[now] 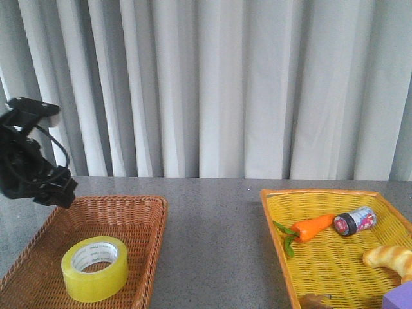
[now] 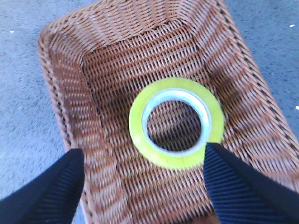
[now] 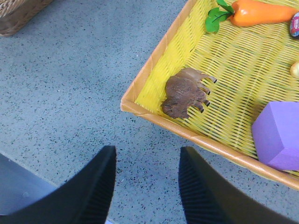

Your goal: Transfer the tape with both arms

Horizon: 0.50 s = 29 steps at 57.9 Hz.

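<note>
The tape (image 1: 94, 268), a wide yellow roll with a white printed core, lies flat in the brown wicker basket (image 1: 122, 201) at the front left. My left arm hangs over the basket's far left corner in the front view. In the left wrist view my left gripper (image 2: 143, 151) is open above the basket (image 2: 117, 28), and the tape (image 2: 176, 161) lies just beyond the fingertips, apart from both. My right gripper (image 3: 147, 150) is open over bare table beside the yellow basket (image 3: 210, 142). It holds nothing and is out of the front view.
The yellow basket (image 1: 322, 191) at the right holds a toy carrot (image 1: 313, 226), a small jar (image 1: 355, 221), a bread-like toy (image 1: 389, 257), a purple block (image 3: 280, 135) and a brown animal figure (image 3: 185, 92). Grey table lies between the baskets. White curtains hang behind.
</note>
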Motion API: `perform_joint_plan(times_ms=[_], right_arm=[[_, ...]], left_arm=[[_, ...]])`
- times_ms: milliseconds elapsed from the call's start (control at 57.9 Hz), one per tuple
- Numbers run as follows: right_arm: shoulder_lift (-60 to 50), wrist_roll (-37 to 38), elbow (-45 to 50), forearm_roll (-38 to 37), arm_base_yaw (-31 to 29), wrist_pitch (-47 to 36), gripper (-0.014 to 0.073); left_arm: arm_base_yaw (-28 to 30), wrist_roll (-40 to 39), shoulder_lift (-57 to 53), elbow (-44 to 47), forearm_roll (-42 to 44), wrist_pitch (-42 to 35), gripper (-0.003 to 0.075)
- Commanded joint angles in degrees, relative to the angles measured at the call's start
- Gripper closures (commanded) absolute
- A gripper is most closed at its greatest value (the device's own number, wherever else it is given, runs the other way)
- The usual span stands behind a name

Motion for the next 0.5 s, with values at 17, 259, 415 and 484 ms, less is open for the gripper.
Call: perform_joint_plan(times_ms=[17, 259, 415, 484], right_arm=[[-0.2, -0.1, -1.5, -0.8, -0.3, -3.5, 0.0267], [-0.2, -0.1, -1.5, -0.8, -0.3, -3.4, 0.0267], [-0.2, -0.1, -1.5, -0.8, -0.3, -3.4, 0.0267], [-0.2, -0.1, -1.5, -0.8, -0.3, -3.4, 0.0267]], left_arm=[[0.1, -0.9, -8.7, 5.3, -0.9, -4.2, 0.0197], [0.1, -1.3, -26.4, 27.3, -0.9, -16.9, 0.0197], [0.1, -1.3, -37.9, 41.0, -1.2, -24.2, 0.0197], [0.1, -1.3, -42.7, 46.2, -2.1, -26.5, 0.0197]])
